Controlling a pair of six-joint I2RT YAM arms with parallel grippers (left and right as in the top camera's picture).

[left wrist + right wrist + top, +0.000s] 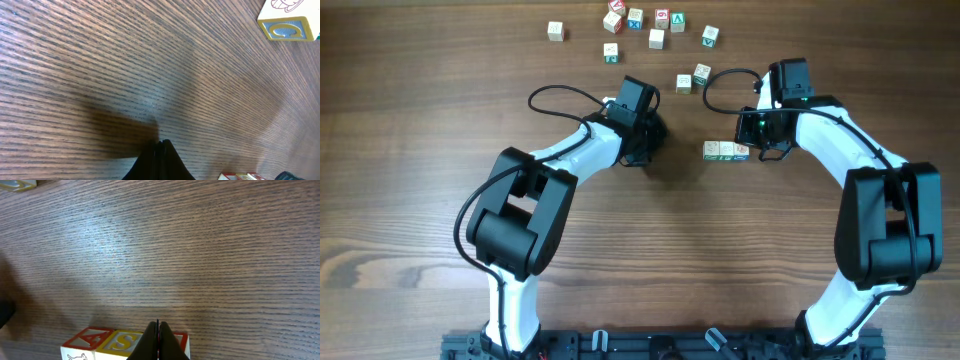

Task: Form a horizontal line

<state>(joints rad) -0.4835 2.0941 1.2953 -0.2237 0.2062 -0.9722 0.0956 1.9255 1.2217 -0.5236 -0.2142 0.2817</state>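
The horizontal line is a row of three pale letter cubes touching side to side at the table's middle right. In the right wrist view it shows a red "A" face and a yellow "S" face; the third cube is partly hidden behind the fingers. My right gripper is shut and empty, its tips over the row's right cube; overhead it sits at the row's right end. My left gripper is shut and empty, tips on bare wood, left of the row. The row's edge shows low in the left wrist view.
Several loose letter cubes lie scattered along the far edge, with two nearer ones above the row. One loose cube with a yellow-framed face shows in the left wrist view. Black cables loop near both wrists.
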